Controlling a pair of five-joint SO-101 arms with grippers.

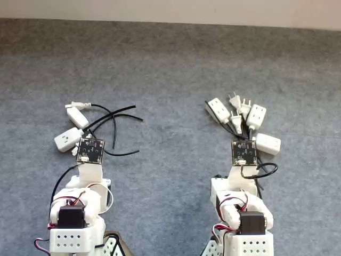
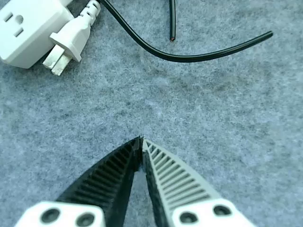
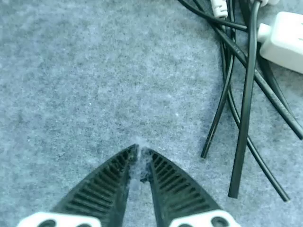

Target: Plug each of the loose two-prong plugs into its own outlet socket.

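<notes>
My left gripper [image 2: 142, 141] is shut with nothing in it, low over the grey carpet. Ahead of it lies a white outlet socket [image 2: 26, 28], and a white two-prong plug [image 2: 71, 37] rests against it with its prongs bare. My right gripper [image 3: 140, 149] is also shut and holds nothing. Off to its side sit a white outlet socket [image 3: 286, 40] and several black cables [image 3: 244, 109]. From above, the left group has two sockets [image 1: 68, 139] and two plugs. The right group has sockets [image 1: 218, 110] [image 1: 256, 116] [image 1: 268, 143] and loose plugs [image 1: 235, 99] [image 1: 237, 124].
Black cable ends [image 1: 120, 114] fan out over the carpet beside the left group. A cable loop [image 1: 266, 170] lies next to the right arm [image 1: 244, 153]. The carpet's far edge [image 1: 170, 21] meets a pale wall. Open carpet lies between the two arms.
</notes>
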